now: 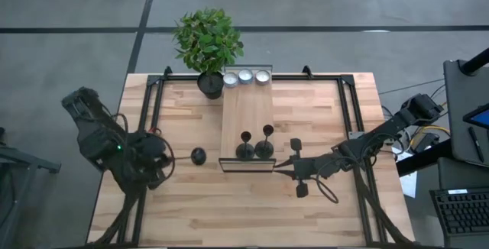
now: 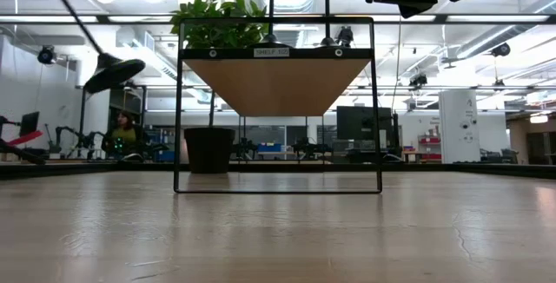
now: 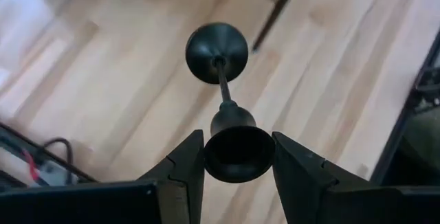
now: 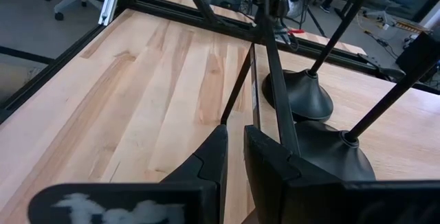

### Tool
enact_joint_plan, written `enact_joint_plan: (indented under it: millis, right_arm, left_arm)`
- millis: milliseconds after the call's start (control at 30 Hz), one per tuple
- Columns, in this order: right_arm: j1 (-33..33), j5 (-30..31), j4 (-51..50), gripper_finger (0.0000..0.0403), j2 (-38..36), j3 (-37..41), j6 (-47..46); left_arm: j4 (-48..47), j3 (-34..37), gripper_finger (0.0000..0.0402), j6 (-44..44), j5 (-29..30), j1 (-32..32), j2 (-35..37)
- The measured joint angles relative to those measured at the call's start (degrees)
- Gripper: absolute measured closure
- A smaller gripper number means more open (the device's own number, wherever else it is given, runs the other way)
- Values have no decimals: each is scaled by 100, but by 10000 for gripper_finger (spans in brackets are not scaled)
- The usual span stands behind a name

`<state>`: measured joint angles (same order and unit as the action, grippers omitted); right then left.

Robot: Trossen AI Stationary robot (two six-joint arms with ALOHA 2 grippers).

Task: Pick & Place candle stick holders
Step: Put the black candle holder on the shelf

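Note:
Three black candle stick holders show. Two stand on their domed bases on the raised wooden shelf [image 1: 246,111] near its near end [image 1: 245,148] [image 1: 265,143]; their bases also show in the right wrist view [image 4: 302,93] [image 4: 333,152]. My left gripper [image 3: 237,176] is shut on the third holder [image 1: 199,156] [image 3: 218,52], left of the shelf and above the table. My right gripper [image 4: 235,152] [image 1: 281,165] is shut and empty, at the shelf's near right corner. My left gripper pinches the holder's cup top [image 3: 237,157] between its two fingers, one on each side. The stem [image 3: 223,86] runs on past the fingertips to the domed base [image 3: 216,51]. In the low view the base [image 2: 113,75] hangs tilted, clear of the table.
The shelf stands on a thin black frame [image 2: 278,192]. Three white-and-silver tealights [image 1: 245,75] sit at its far end. A green plant [image 1: 208,39] in a dark pot [image 1: 210,85] stands at the table's far edge. Bare table lies toward the near edge [image 1: 229,211].

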<state>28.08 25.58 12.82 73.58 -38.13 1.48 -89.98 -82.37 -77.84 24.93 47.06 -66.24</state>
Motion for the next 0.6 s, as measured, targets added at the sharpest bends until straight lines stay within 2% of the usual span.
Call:
enact_joint_plan:
  millis: [267,600]
  right_arm:
    - [0,0,0,360,0,0,4]
    - [0,0,0,360,0,0,4]
  left_arm:
    - [-6,-589,271,1134,364,-678,-74]
    - [250,-940,271,2592,-213,-1819,-295]
